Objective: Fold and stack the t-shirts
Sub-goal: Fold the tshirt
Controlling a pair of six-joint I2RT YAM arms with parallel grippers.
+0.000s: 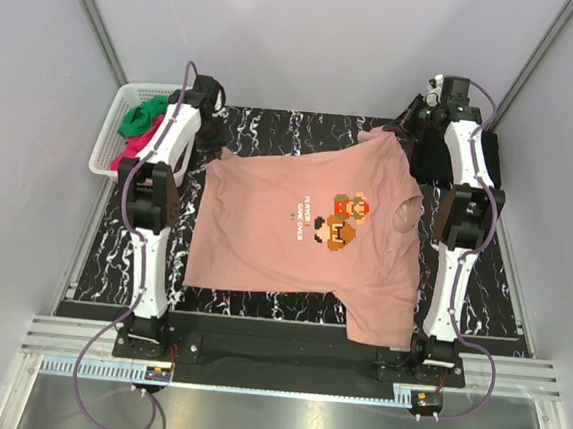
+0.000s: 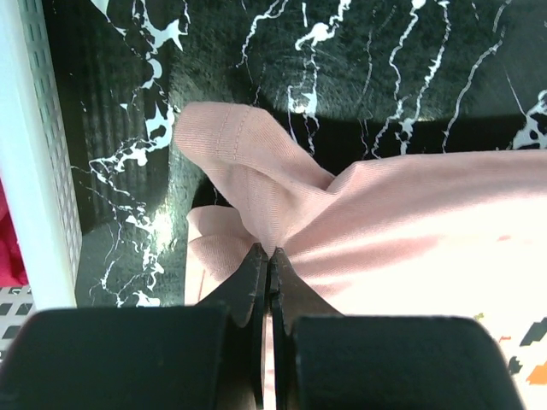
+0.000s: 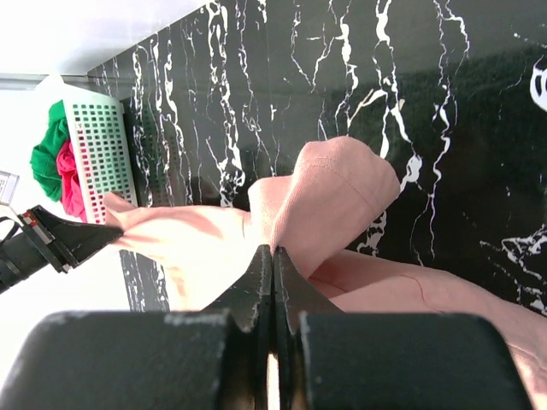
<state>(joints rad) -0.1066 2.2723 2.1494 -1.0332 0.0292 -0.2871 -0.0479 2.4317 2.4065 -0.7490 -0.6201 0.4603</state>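
Observation:
A salmon-pink t-shirt (image 1: 263, 253) with a pixel-art figure lies spread on the black marbled mat (image 1: 304, 131), collar toward the right. My left gripper (image 1: 215, 145) is shut on its far left hem corner. In the left wrist view the cloth (image 2: 410, 222) bunches up right at the closed tips of that gripper (image 2: 268, 253). My right gripper (image 1: 395, 132) is shut on the far sleeve at the back right. The sleeve fabric (image 3: 342, 188) rises in a fold from this gripper's pinched tips (image 3: 273, 250). Green (image 1: 142, 117) and magenta-red (image 1: 137, 144) t-shirts lie in a basket.
A white perforated basket (image 1: 109, 144) stands at the back left, just beside the left arm; its wall (image 2: 34, 154) is close to the left gripper. Dark cloth (image 1: 430, 159) lies behind the right arm at the back right. White walls enclose the mat.

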